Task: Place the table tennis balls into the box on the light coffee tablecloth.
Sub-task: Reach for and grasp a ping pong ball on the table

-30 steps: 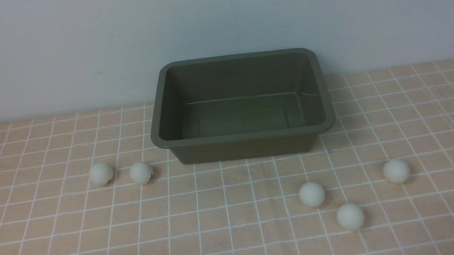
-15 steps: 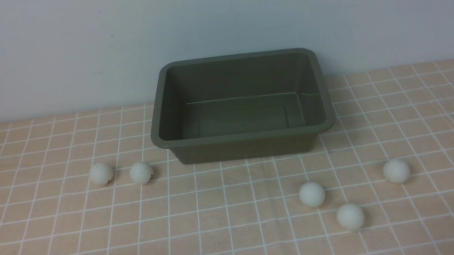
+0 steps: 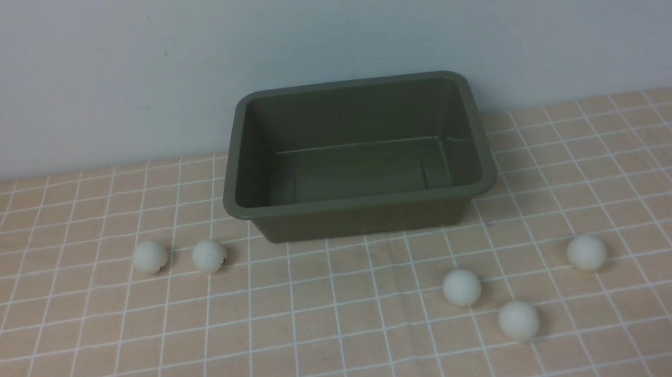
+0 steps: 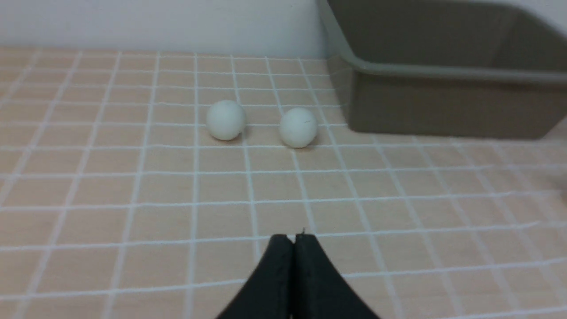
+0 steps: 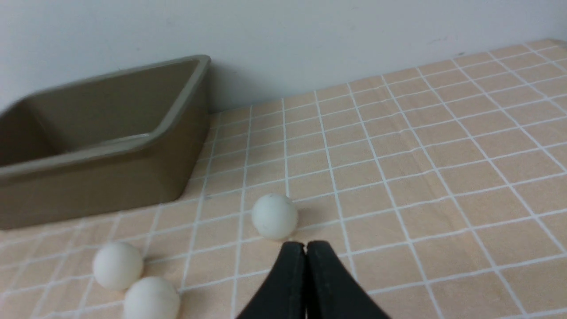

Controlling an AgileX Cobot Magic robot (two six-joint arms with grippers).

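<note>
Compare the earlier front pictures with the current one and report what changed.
The dark tip of the left claw has edged right at the front view's bottom left corner. Nothing was gripped or released. The box and all five balls stayed put.

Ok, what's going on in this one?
Nothing is being handled at this moment: the left gripper and the right gripper are both shut and hold nothing. All five white balls lie on the light coffee tablecloth, two towards the left and three towards the right. The box at the back is empty, so none has been put in.
</note>
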